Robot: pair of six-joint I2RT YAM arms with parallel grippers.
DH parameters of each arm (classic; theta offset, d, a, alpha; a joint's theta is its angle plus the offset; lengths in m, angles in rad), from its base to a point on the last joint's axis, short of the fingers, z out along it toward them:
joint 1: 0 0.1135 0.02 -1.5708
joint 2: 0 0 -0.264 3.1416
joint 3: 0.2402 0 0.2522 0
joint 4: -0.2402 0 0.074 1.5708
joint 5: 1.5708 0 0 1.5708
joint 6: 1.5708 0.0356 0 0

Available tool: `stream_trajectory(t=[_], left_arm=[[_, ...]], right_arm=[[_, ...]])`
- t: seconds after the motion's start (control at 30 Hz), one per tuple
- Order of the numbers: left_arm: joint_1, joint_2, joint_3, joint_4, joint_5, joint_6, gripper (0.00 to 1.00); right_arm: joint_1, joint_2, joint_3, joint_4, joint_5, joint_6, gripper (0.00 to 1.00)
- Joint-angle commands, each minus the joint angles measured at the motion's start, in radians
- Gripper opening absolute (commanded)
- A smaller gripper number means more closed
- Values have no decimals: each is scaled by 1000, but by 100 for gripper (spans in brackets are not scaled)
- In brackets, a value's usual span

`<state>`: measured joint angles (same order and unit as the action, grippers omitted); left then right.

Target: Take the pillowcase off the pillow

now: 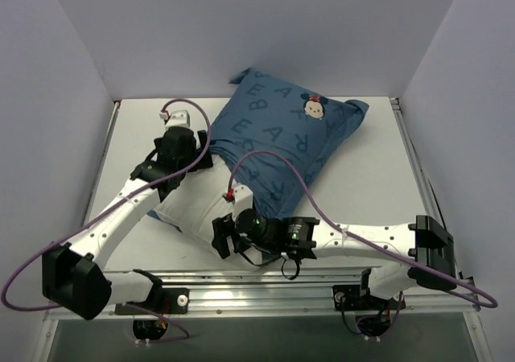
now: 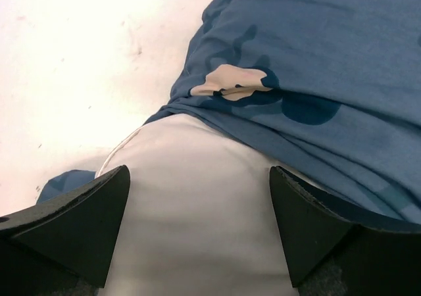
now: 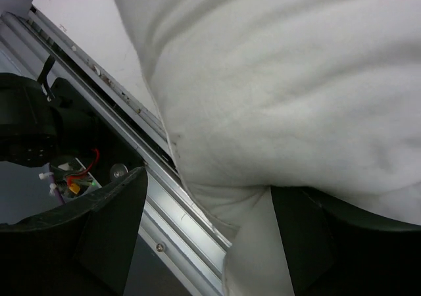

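Note:
The dark-blue printed pillowcase (image 1: 278, 133) lies at the back middle of the table and covers the far part of the white pillow (image 1: 197, 205), whose near part is bare. My left gripper (image 1: 195, 157) is open over the pillow at the case's open edge. In the left wrist view its jaws (image 2: 198, 171) stand wide apart over bare pillow (image 2: 197, 223), with the bunched case edge (image 2: 302, 105) just ahead. My right gripper (image 1: 222, 237) is open at the pillow's near edge. In the right wrist view (image 3: 209, 181) the pillow's seam edge (image 3: 250, 210) hangs between the wide jaws.
An aluminium rail (image 1: 265, 285) runs along the table's front edge and also shows in the right wrist view (image 3: 177, 204). Grey walls enclose the table on three sides. A bit of blue fabric (image 2: 66, 179) peeks out at the pillow's left. Purple cables (image 1: 290, 177) loop over both arms.

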<state>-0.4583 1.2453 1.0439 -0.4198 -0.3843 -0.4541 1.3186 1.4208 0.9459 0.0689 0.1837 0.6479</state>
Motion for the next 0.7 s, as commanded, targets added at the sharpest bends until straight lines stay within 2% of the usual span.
stream_trajectory(t=[0.0, 0.03, 0.2, 0.3, 0.4, 0.53, 0.67], left_arm=[[-6, 63, 134, 10, 70, 77, 96], [-6, 66, 195, -28, 73, 81, 97], [-3, -13, 268, -152, 48, 58, 95], [-3, -59, 292, -312, 85, 28, 94], [-5, -138, 251, -439, 180, 11, 94], [-22, -260, 189, -496, 283, -1, 94], [-110, -387, 128, -455, 322, -67, 94]], right_arm=[[-47, -29, 129, -156, 65, -82, 72], [-70, -36, 177, -179, 85, -96, 72], [-120, -115, 237, -282, 143, -142, 73], [-130, -135, 252, -371, 210, -149, 74], [-131, -137, 252, -434, 258, -152, 74], [-151, -158, 200, -400, 254, -152, 74], [-206, -139, 163, -340, 220, -148, 72]])
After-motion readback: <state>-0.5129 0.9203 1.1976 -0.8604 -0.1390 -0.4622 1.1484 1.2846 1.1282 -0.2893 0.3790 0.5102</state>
